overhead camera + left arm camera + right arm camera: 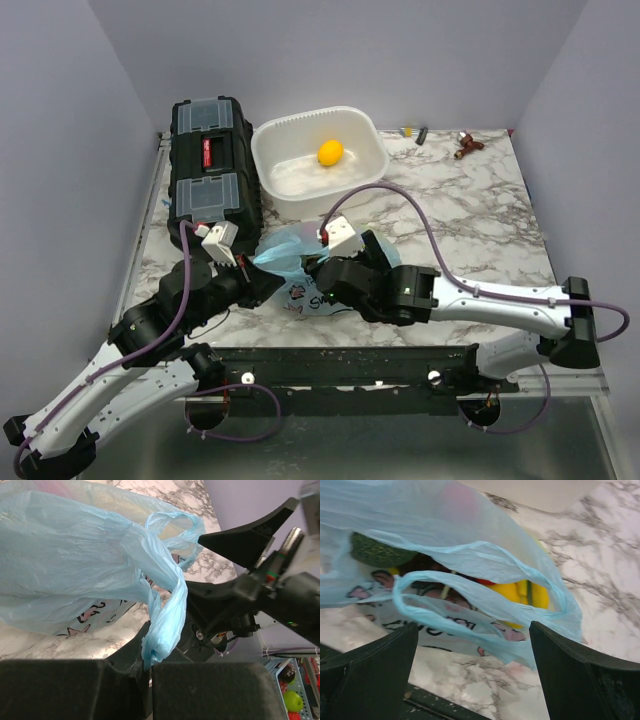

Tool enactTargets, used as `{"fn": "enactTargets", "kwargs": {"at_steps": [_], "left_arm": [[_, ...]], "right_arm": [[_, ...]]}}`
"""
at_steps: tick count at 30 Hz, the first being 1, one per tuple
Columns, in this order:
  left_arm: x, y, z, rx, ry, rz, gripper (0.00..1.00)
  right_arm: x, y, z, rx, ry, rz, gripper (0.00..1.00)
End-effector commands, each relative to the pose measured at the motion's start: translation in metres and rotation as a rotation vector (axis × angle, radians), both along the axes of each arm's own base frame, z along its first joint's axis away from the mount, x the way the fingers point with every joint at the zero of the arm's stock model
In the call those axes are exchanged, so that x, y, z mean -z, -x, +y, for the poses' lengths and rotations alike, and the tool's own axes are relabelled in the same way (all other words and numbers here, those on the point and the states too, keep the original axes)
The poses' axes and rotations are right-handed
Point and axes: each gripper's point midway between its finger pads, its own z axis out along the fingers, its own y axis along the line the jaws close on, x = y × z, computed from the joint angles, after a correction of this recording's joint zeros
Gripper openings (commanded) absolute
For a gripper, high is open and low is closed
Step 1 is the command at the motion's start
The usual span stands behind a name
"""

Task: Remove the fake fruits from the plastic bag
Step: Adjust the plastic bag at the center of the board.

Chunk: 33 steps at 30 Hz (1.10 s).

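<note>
Near edge of the marble table point(480, 220), between the two arms: the plastic bag point(288, 252), light blue and crumpled, lying on its side just in front of the white tub point(268, 165). Left gripper point(150, 666) clamped tight on one twisted loop handle of the bag, the film bunched into a rope between the dark pads point(75, 690). Right gripper point(472, 630) with jaws spread wide, holding nothing, at the bag's mouth. Inside, seen through film and opening: the fake fruits point(507, 591), with a dull-green melon point(375, 552) at left, yellow bananas point(539, 596) at right, a red piece point(482, 581) between, and something dark behind, too veiled to name. Across the way in: the second loop handle and a fold of film. In the tub, an orange-yellow lemon point(330, 152). Close beside the tub on its left, a black toolbox point(210, 160). At the far right corner, well apart, a few small odds and ends point(467, 147).
</note>
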Motion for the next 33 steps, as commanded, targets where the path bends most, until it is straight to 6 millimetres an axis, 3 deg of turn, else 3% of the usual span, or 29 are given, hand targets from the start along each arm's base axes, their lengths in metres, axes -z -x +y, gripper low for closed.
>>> {"fn": "enactTargets", "kwargs": {"at_steps": [1, 5, 7, 9, 11, 12, 15, 19, 21, 24, 26, 28, 33], "left_arm": [[-0.001, 0.000, 0.003, -0.012, 0.000, 0.003, 0.00], [0.002, -0.002, 0.002, -0.015, -0.010, 0.014, 0.00], [0.004, -0.002, 0.002, -0.022, -0.012, 0.023, 0.00], [0.010, -0.003, 0.003, -0.031, -0.022, 0.041, 0.00], [0.016, -0.003, 0.005, -0.041, -0.036, 0.058, 0.00], [0.020, -0.003, 0.008, -0.055, -0.048, 0.066, 0.00], [0.035, -0.004, 0.020, -0.105, -0.094, 0.092, 0.00], [0.055, -0.002, 0.035, -0.174, -0.115, 0.132, 0.00], [0.063, -0.001, 0.041, -0.205, -0.104, 0.145, 0.00], [0.080, 0.000, 0.052, -0.265, -0.104, 0.173, 0.00], [0.090, 0.002, 0.060, -0.296, -0.126, 0.195, 0.00], [0.095, 0.003, 0.065, -0.312, -0.144, 0.203, 0.00], [0.073, 0.002, 0.092, -0.379, -0.207, 0.135, 0.00]], "right_arm": [[0.004, -0.026, -0.043, 0.178, 0.221, -0.202, 0.99], [-0.007, -0.037, -0.051, 0.311, 0.190, -0.298, 0.97], [-0.013, -0.038, -0.043, 0.315, 0.115, -0.287, 0.63], [-0.015, -0.042, -0.043, 0.331, 0.037, -0.264, 0.43], [-0.012, -0.050, -0.057, 0.396, -0.063, -0.203, 0.12], [-0.010, -0.052, -0.068, 0.425, -0.117, -0.172, 0.02], [-0.012, -0.046, -0.088, 0.410, -0.349, -0.080, 0.01], [0.012, -0.016, -0.099, 0.293, -0.568, 0.008, 0.03], [0.034, -0.010, -0.127, 0.398, -0.585, 0.025, 0.06], [0.068, 0.004, -0.186, 0.709, -0.563, 0.067, 0.09], [0.070, 0.011, -0.203, 0.816, -0.591, 0.085, 0.08], [0.067, 0.013, -0.208, 0.853, -0.630, 0.094, 0.01], [0.041, 0.012, -0.234, 0.941, -0.697, 0.009, 0.01]]}}
